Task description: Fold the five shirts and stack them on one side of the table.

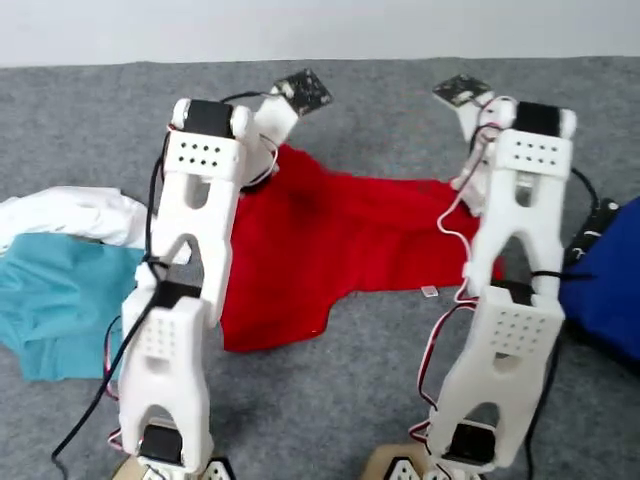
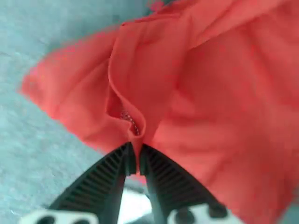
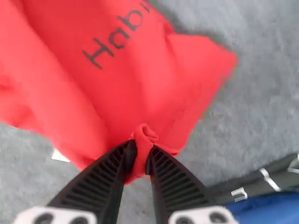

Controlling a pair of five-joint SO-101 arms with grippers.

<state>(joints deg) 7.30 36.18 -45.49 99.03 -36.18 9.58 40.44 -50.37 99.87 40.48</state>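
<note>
Cloth is clamped in both claws. My left claw (image 2: 133, 158) has its jaws closed on a raised fold of the red shirt (image 1: 340, 240), and the fabric stands up in a narrow ridge between the ribbed fingers (image 2: 105, 175). My right claw (image 3: 140, 156) is closed the same way on a bunched bit of that shirt's edge, near a corner that lies on the grey surface (image 1: 370, 400). From the high camera I see the red shirt spread loosely across the middle of the surface. The left arm grips it at roughly 10 o'clock on the garment and the right arm at roughly 2 o'clock. A small white tag (image 1: 429, 291) shows at the near hem. Out at 9 o'clock on the surface lies a crumpled teal shirt (image 1: 55, 295), with a white shirt (image 1: 70, 215) touching its far side at about 10 o'clock. At 3 o'clock, just beside my right arm, sits a blue shirt (image 1: 610, 285) with a black cable (image 1: 590, 225) running over it.
</note>
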